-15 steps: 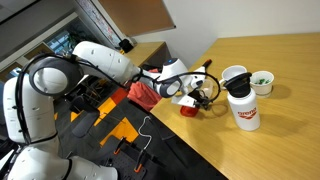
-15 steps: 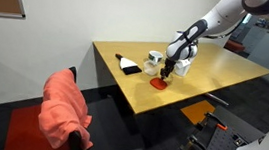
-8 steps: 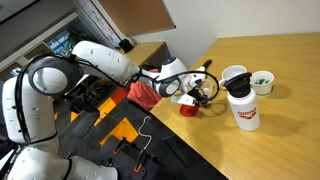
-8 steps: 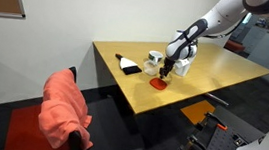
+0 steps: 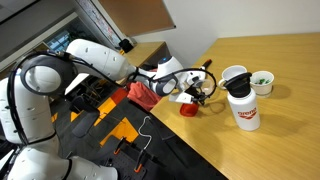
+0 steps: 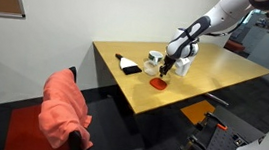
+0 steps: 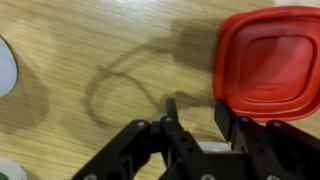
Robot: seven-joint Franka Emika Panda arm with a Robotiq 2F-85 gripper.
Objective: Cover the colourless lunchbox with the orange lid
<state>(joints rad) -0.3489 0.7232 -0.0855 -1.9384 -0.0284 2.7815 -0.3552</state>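
1. Gripper: jaws parted to a narrow gap with bare wood showing between them, nothing held. One fingertip overlaps the lid's rim.
2. Orange lid: lies flat on the desk, close to the edge facing the robot base.
3. White cup, red-labelled bottle and bowl: stand farther in from that edge.

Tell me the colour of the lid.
The lid is plain orange-red, with no pattern. It shows best in the wrist view.

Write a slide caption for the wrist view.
Open gripper at the edge of the flat orange-red plastic lid on a wooden table.
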